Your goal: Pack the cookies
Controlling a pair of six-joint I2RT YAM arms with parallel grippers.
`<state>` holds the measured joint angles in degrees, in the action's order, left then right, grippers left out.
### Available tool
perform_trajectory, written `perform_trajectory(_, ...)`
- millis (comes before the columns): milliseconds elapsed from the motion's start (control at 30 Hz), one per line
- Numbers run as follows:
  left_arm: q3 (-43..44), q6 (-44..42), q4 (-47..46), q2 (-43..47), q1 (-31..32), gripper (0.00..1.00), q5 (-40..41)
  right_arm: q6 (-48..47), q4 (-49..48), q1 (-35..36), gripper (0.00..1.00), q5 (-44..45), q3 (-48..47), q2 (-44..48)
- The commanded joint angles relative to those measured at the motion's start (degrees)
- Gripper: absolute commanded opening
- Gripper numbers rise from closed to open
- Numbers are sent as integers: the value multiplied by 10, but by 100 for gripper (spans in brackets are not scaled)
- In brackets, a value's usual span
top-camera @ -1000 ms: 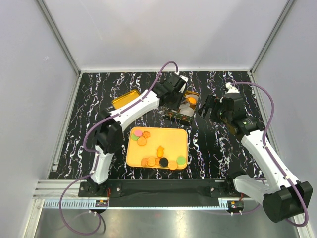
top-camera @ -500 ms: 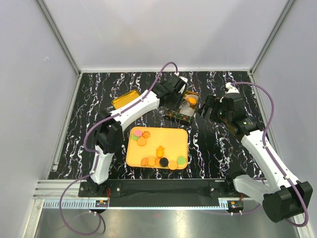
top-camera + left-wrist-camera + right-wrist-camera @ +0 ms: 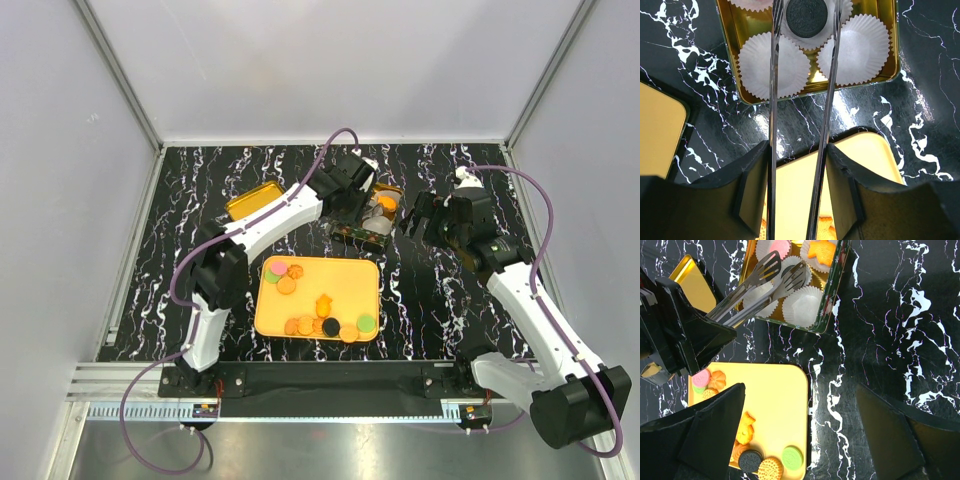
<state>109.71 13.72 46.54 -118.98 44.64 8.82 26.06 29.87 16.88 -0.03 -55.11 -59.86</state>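
- Nearest: flat yellow-orange rectangular tray [image 3: 330, 280] on the black white-veined marble surface [image 3: 430, 290]. Most of the small round cookies [image 3: 306, 325] lie on it: a row along its near edge, a few at its far-left corner.
- Above the surface beside the tin, right claw [image 3: 800, 387] hovers, spread wide, holding nothing.
- Further out, left claw [image 3: 797, 150] is clamped on slim metal tongs [image 3: 773, 100] that reach over the tin.
- Farthest: gold-lined rectangular tin [image 3: 812, 80] of white pleated paper cups [image 3: 772, 65]. A black sandwich cookie [image 3: 806, 17] sits in one cup between the tong tips; pinched or free, cannot tell. A pink cookie [image 3: 777, 246] and an orange star-shaped cookie [image 3: 822, 251] fill other cups.
- Step, as I read it: setting the black cookie into its cup.
- Next calls for: tongs eased apart, lifted clear without snagging the cups, then swung to the tray for another.
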Motion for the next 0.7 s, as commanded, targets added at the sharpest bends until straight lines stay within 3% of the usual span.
perform_trajectory(0, 17, -11, -29, 38, -3, 50, -4, -8, -4, 3, 100, 13, -20, 9)
perform_trajectory(433, -6, -9, -22, 152, -3, 50, -34, -5, -10, 3, 100, 12, -22, 1)
perform_trajectory(667, -203, 5, -31, 317, -3, 50, -52, -4, -22, 3, 100, 2, -14, -3)
